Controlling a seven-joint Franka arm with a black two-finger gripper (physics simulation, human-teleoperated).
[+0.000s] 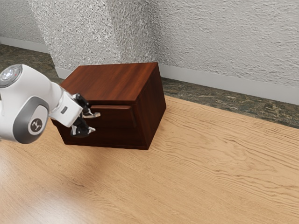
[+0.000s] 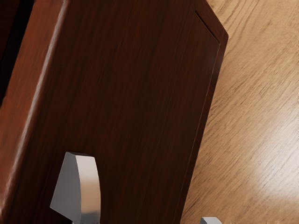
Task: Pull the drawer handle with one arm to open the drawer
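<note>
Table [image 1: 210, 168]: pale wood, everything is borne on it.
Cabinet [image 1: 112, 81]: dark wood, set toward the exterior view's left.
Drawer [image 1: 117, 117]: in the cabinet's front; handle not made out.
Gripper [image 1: 92, 122]: fingers [image 2: 77, 186] spread wide against the drawer front, nothing clamped.
Risk, as judged: the handle may be missed on closing, so the pull would slip off.

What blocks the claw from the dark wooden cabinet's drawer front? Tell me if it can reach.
Probably yes: nothing seems to block it. The black two-finger claw sits open right at the drawer front of the reddish-brown wooden cabinet.
</note>
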